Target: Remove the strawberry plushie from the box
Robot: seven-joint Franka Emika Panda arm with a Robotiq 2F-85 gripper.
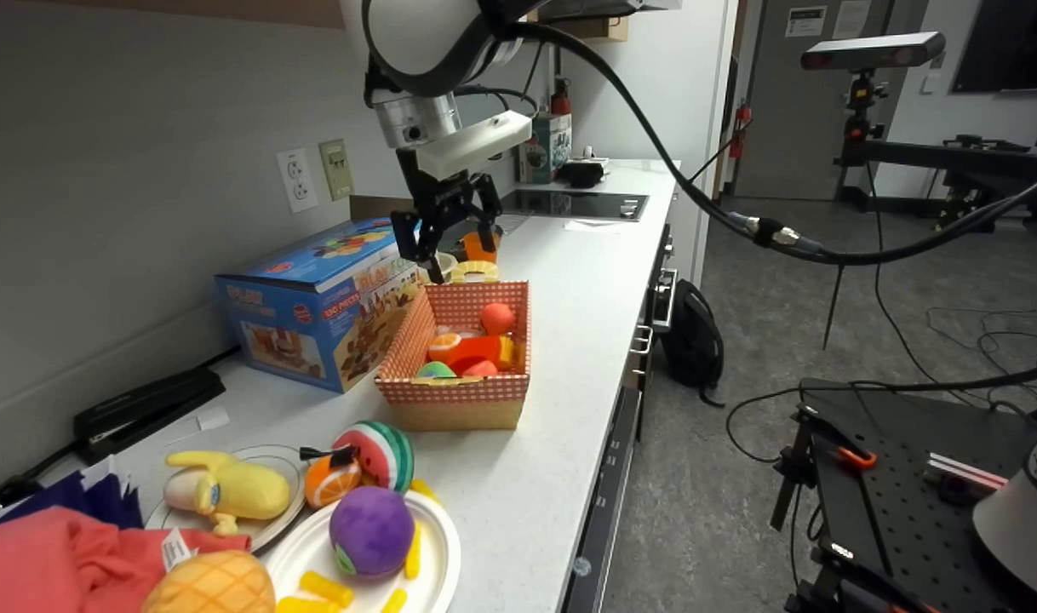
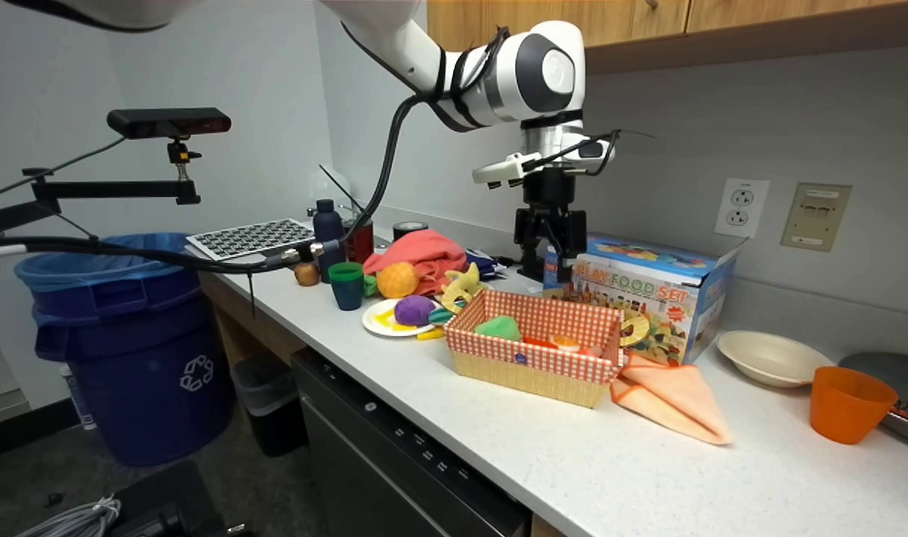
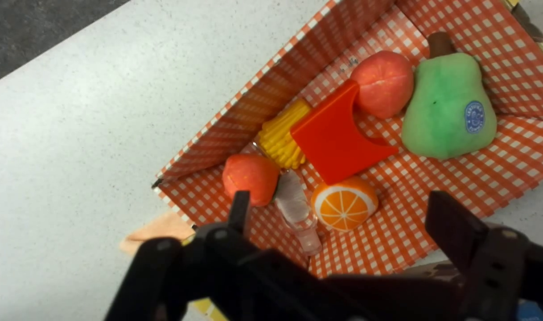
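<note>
The box, a woven tan basket with red checked lining, stands on the counter in both exterior views. Inside it, two rounded red soft toys look like the strawberry plushie: one by the short wall with a bit of green at its side, another against a green pear. I cannot tell which is meant. Also in there lie a red fries holder, yellow fries, an orange half and a clear bottle. My gripper hangs above the box, open, holding nothing.
A blue play-food carton stands close behind the box. A peach napkin, a pale bowl and an orange cup are near one end. A plate with a purple toy lies past the opposite end.
</note>
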